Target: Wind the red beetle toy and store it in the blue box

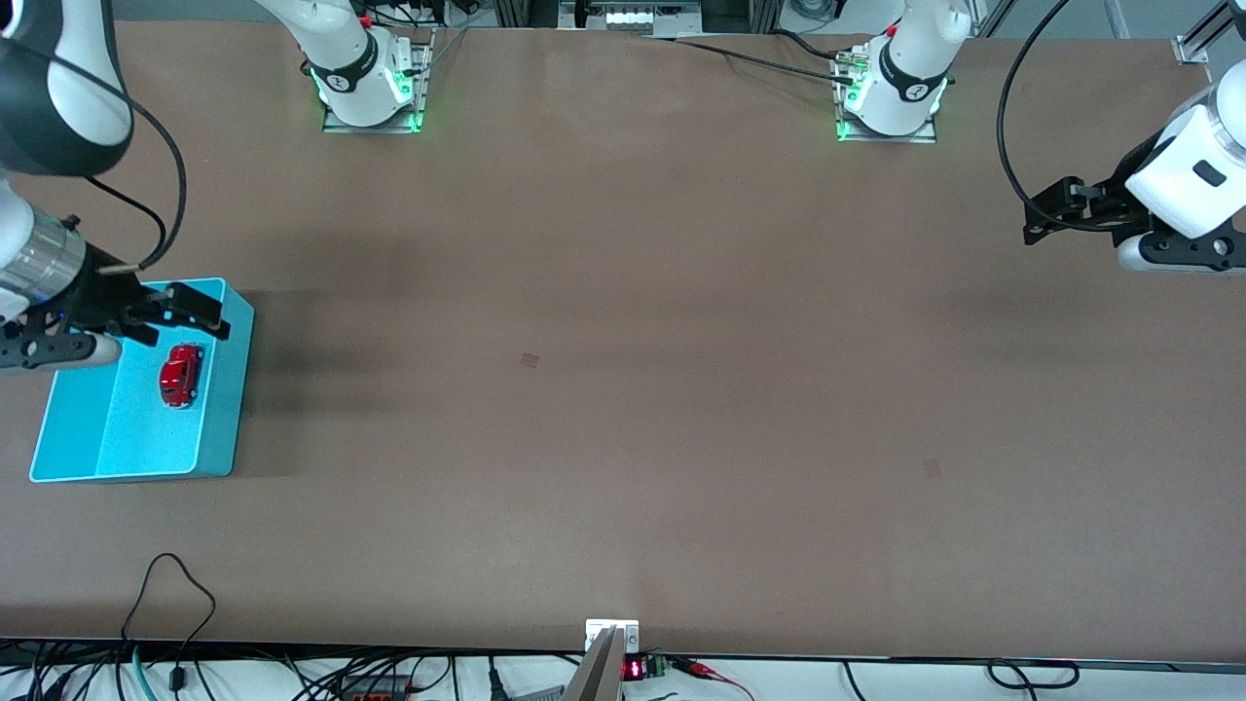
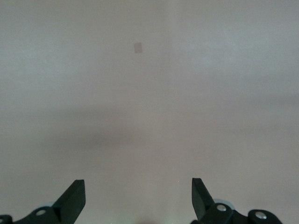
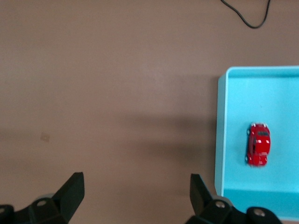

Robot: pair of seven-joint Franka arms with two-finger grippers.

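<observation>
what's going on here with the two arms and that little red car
The red beetle toy already sits inside the blue box at the right arm's end of the table. The right gripper is open and empty, over the box's edge farthest from the front camera. The left gripper waits open over bare table at the left arm's end. Neither arm holds anything.

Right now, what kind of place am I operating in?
Most likely a robotics lab bench: two arm bases bolted along one edge of a bare brown table, loose cables along the edge nearest the front camera, and only a blue box holding a red beetle toy.
</observation>
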